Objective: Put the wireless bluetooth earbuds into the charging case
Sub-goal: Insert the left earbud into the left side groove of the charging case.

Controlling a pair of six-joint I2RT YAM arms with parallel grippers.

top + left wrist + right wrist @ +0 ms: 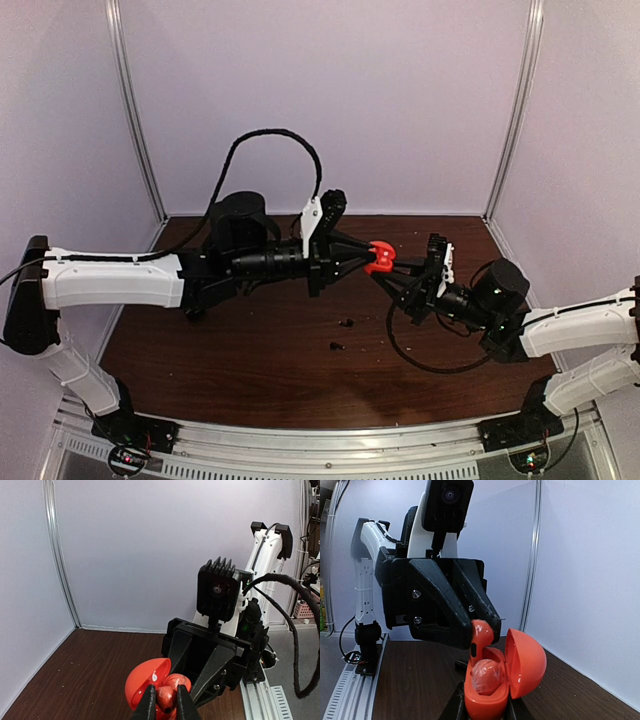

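The left gripper [165, 707], jaws closed tight around a tiny red plastic earbud [166, 696], looked to need a slow, straight push into the open rounded red charging case [487, 695] clamped in the right gripper's [486, 709] jaws.

This is looking like a robotics lab cell: plain pale panels [330, 100] are closing in a dark wood table [230, 365] on three sides, aluminium posts [135, 110] are running up the corners, and the left arm [110, 280] and right arm [585, 325] are standing bolted to a metal rail [330, 440].
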